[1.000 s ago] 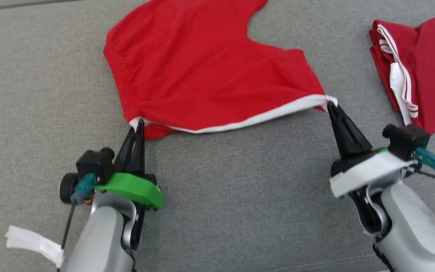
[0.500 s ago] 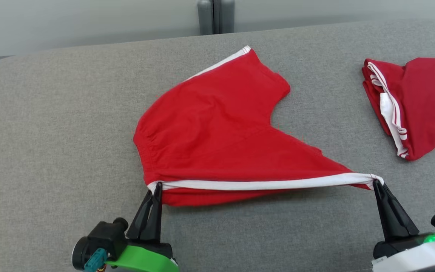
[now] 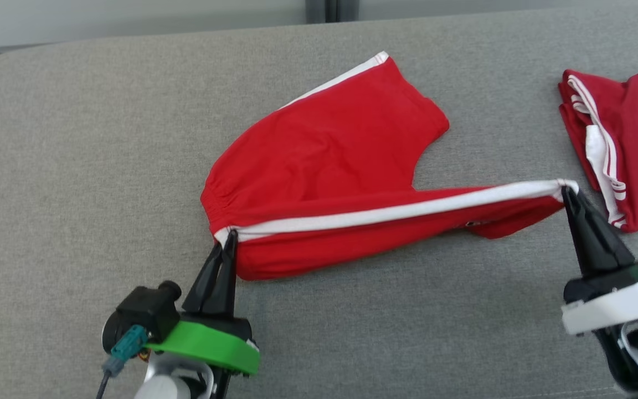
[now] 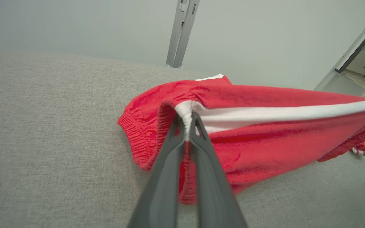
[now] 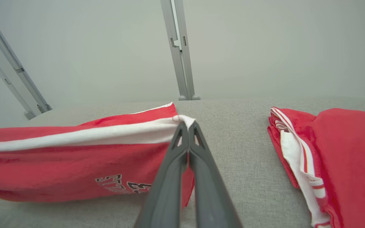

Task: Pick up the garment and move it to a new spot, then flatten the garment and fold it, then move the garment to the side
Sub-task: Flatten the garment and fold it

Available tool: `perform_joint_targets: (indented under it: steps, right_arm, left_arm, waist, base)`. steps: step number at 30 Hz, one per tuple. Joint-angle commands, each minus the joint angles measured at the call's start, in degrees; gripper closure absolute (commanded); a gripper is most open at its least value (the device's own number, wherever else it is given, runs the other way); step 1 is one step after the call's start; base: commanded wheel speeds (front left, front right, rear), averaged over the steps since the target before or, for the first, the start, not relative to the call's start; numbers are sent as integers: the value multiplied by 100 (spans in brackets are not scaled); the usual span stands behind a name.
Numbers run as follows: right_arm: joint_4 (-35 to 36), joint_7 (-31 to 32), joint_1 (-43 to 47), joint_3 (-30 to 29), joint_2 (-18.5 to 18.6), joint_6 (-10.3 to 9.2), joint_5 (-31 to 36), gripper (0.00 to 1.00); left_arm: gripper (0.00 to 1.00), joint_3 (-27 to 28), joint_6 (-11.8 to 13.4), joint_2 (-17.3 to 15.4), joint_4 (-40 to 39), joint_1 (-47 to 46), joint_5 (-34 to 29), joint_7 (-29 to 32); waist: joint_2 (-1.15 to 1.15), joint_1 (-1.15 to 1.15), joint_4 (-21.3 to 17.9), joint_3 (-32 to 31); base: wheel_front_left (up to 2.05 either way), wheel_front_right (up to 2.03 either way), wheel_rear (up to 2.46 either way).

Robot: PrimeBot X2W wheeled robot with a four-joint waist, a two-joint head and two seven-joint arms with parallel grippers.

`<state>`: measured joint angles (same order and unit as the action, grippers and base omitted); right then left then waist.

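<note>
The garment is a pair of red shorts with a white side stripe, lying on the grey padded surface. Its near edge is lifted and pulled taut between my two grippers. My left gripper is shut on the waistband end of the stripe, seen close in the left wrist view as the left gripper pinching white elastic of the garment. My right gripper is shut on the leg-hem end; in the right wrist view the right gripper pinches the white tip of the garment, black lettering showing below.
A second red garment with white stripes lies folded at the right edge of the surface, close to my right gripper, also in the right wrist view as the folded garment. A grey post stands behind the far edge, before a pale wall.
The camera has shifted between frames. Both grippers keep their hold; the held striped edge has risen and folded back over the rest, the right end moving farther away toward the folded garment.
</note>
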<state>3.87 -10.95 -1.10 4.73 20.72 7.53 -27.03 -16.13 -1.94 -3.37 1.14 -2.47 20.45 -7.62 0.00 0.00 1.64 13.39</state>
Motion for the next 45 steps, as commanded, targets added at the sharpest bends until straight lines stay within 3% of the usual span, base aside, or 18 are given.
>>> perform_joint_targets:
  steps: [1,7,14,22,28,29,30,31,32,38,45]
  right_arm:
    - [-78,-69,-347,36,92,-10,-80,100]
    - [-818,77,-1933,461,689,-11,-370,100]
    - [-2122,356,-3887,1374,1224,-11,-860,100]
    - [-3336,398,-5299,2386,1369,-10,-1189,100]
    - [-3970,69,-5856,3006,1326,-10,-1336,100]
    - [-4042,-2,-5909,3072,1322,-10,-1358,94]
    - [-4125,-73,-5956,3143,1320,-10,-1373,35]
    - [-4175,-136,-5981,3215,1317,-10,-1383,0]
    - [-4212,-219,-5999,3277,1325,-10,-1386,0]
    - [-3812,-428,-5702,3018,1370,-11,-1232,0]
    - [-2530,-420,-4394,1399,1152,-10,-536,0]
  left_arm:
    - [100,35,-11,-19,66,-263,23,-73]
    - [100,-56,44,21,491,-1273,137,-375]
    - [100,-407,45,39,1201,-2427,389,-609]
    - [100,-919,166,41,1912,-3317,733,-715]
    - [100,-1143,318,40,2224,-3507,994,-763]
    - [100,-1159,340,41,2215,-3504,1008,-759]
    - [89,-1154,385,39,2171,-3492,1021,-758]
    - [59,-1145,410,38,2115,-3462,1035,-759]
    - [0,-1167,442,40,2074,-3396,1032,-760]
    - [0,-1044,730,37,1755,-3073,725,-761]
    - [0,-585,1063,18,1170,-2602,4,-757]
  waist:
    - [0,0,237,366]
    - [0,0,720,1039]
    - [0,0,1192,1598]
    - [0,0,1463,1948]
    - [0,0,1471,2014]
    - [0,0,1471,2009]
    - [0,0,1473,1997]
    - [0,0,1469,1984]
    - [0,0,1463,1961]
    - [0,0,1332,1744]
    - [0,0,1040,1379]
  base:
    - [0,0,0]
    - [0,0,0]
    - [0,0,0]
    - [0,0,0]
    - [0,0,0]
    - [0,0,0]
    - [0,0,0]
    - [0,0,0]
    - [0,0,0]
    - [0,0,0]
    - [0,0,0]
